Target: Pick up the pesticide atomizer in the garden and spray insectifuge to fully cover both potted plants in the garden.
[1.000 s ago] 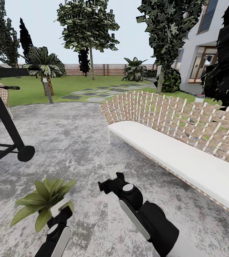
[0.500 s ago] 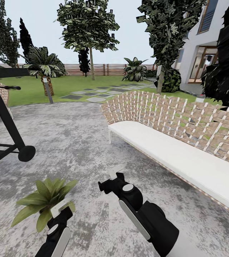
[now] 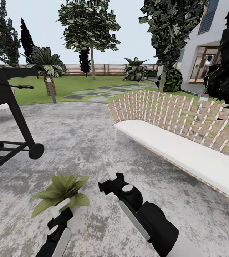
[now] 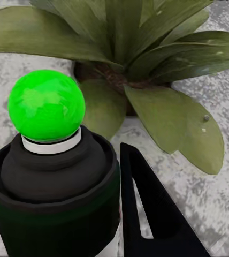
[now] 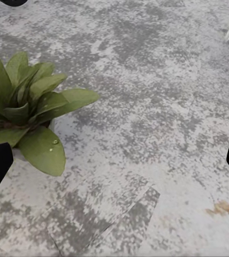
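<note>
1. Left wrist view: the pesticide atomizer (image 4: 50,198), green-tipped, is gripped in the closed left claw (image 4: 88,214), just above a potted plant (image 4: 146,64).
2. The right claw (image 5: 114,160) is held wide apart, empty, over the stone patio (image 5: 162,80).

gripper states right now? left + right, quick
Left gripper: shut on the pesticide atomizer, its spray head toward the potted plant.
Right gripper: open, holding nothing, over the stone patio.
</note>
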